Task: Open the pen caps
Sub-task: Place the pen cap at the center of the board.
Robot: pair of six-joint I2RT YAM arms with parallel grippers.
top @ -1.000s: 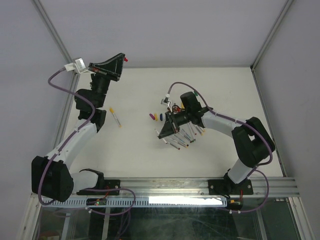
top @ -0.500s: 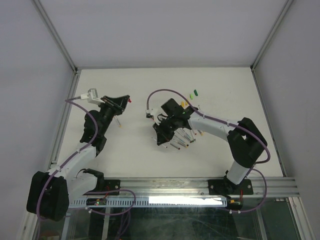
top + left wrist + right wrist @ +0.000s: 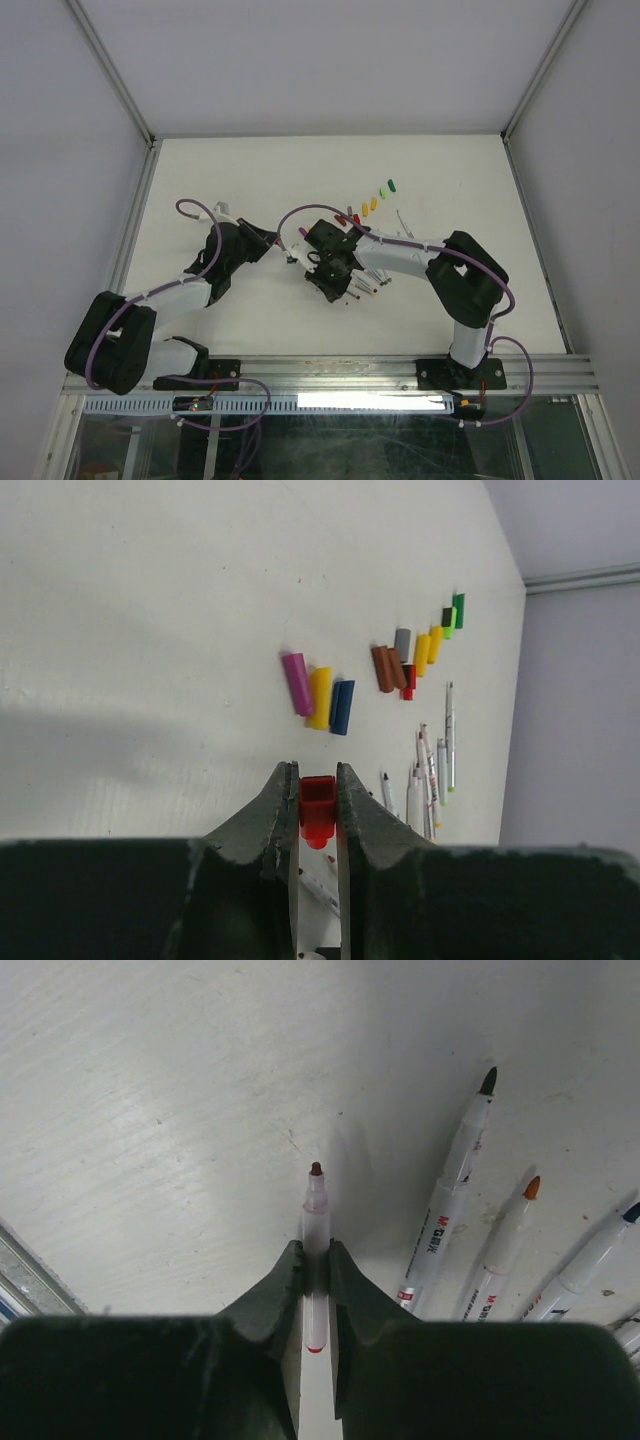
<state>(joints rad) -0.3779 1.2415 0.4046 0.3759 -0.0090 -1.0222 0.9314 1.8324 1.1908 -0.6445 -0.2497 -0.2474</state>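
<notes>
Pen caps (image 3: 320, 692): red cap (image 3: 318, 805) pinched in your left gripper (image 3: 316, 772), jaws narrow on it. Your right gripper (image 3: 316, 1250) clamps bare pen barrel (image 3: 316, 1205), dark-red tip poking past fingers. Beyond left gripper, magenta-yellow-blue trio (image 3: 297, 683) lies side by side on table (image 3: 150, 600); farther row (image 3: 421, 655) runs brown to green. Uncapped pens (image 3: 455, 1190) lie beside right gripper.

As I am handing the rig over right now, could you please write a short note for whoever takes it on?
Left hand: shut on a red cap.
Right hand: shut on a red-tipped pen, cap off.
Loose caps lie grouped on the table; uncapped pens lie beside the right hand.
Done: many caps off. Left: set down the cap and the pen; whether any pen is still capped I cannot tell.
</notes>
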